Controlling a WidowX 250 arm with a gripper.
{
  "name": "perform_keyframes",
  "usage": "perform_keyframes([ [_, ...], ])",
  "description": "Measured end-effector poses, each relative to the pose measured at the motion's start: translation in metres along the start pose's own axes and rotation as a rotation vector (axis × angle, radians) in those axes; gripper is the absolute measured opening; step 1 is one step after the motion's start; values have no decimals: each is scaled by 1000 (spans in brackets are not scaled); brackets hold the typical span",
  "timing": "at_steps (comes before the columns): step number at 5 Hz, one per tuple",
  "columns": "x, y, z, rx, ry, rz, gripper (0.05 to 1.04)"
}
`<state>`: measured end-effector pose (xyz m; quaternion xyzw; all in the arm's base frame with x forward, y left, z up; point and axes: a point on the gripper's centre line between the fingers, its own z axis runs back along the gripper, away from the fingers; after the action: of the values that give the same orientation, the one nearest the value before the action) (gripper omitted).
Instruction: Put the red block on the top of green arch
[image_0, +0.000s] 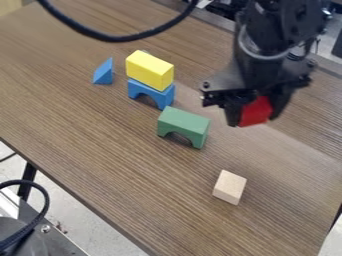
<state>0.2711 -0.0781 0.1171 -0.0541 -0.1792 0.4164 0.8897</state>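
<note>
My black gripper (254, 114) hangs over the right part of the table, shut on the red block (255, 112), whose lower part shows between the fingers. The green arch (183, 125) stands upright near the middle of the table, opening downward, to the left of the gripper and slightly lower in the view. Its flat top faces up with nothing on it. The red block is held apart from the arch.
A yellow block (149, 69) rests on a blue arch (150, 93) just behind the green arch. A blue triangular block (103, 72) stands farther left. A plain wooden block (230, 187) sits nearer the front. A black cable (110, 37) loops across the top.
</note>
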Motion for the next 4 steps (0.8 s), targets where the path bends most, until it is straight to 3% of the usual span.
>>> perform_keyframes([
  [1, 15, 4, -3, -9, -12, 117, 599],
  [2, 25, 12, -9, -28, 27, 163, 599],
  [3, 27, 19, -13, 2, 41, 188, 599],
  [4, 24, 30, -21, 27, 45, 302, 599],
])
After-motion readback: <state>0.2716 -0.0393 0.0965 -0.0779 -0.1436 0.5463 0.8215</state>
